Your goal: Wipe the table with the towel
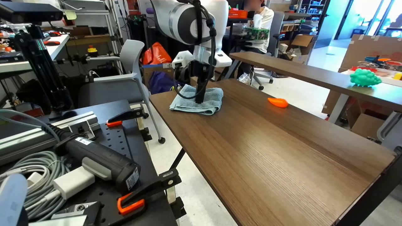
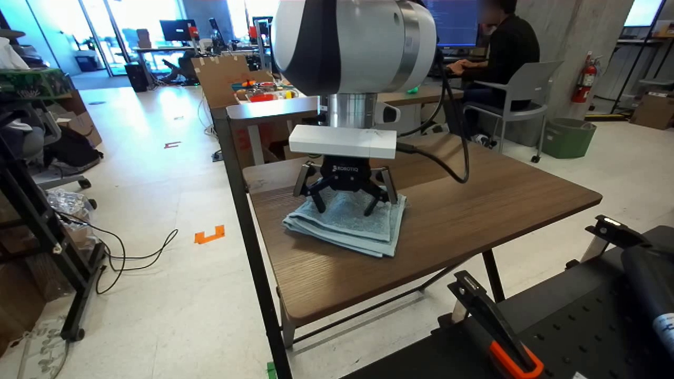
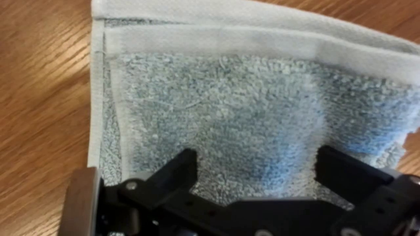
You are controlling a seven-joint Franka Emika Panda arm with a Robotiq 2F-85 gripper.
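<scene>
The blue-grey folded towel (image 1: 188,106) lies on the dark brown wood-grain table (image 1: 251,150), near the end by the arm. It also shows in an exterior view (image 2: 350,229) and fills most of the wrist view (image 3: 223,88). My gripper (image 2: 344,211) points straight down over the towel with its fingers spread apart. In the wrist view the two fingertips (image 3: 256,160) stand apart with flat, slightly rumpled cloth between them. The fingertips are at or just touching the towel's top; I cannot tell how firmly. No cloth is pinched.
A small orange object (image 1: 278,102) lies on the table near its far long edge. Another wooden table with a green toy (image 1: 365,77) stands alongside. A black bench (image 1: 116,141) with clamps, cables and a handheld tool stands opposite. A black cable (image 2: 447,171) loops from the wrist.
</scene>
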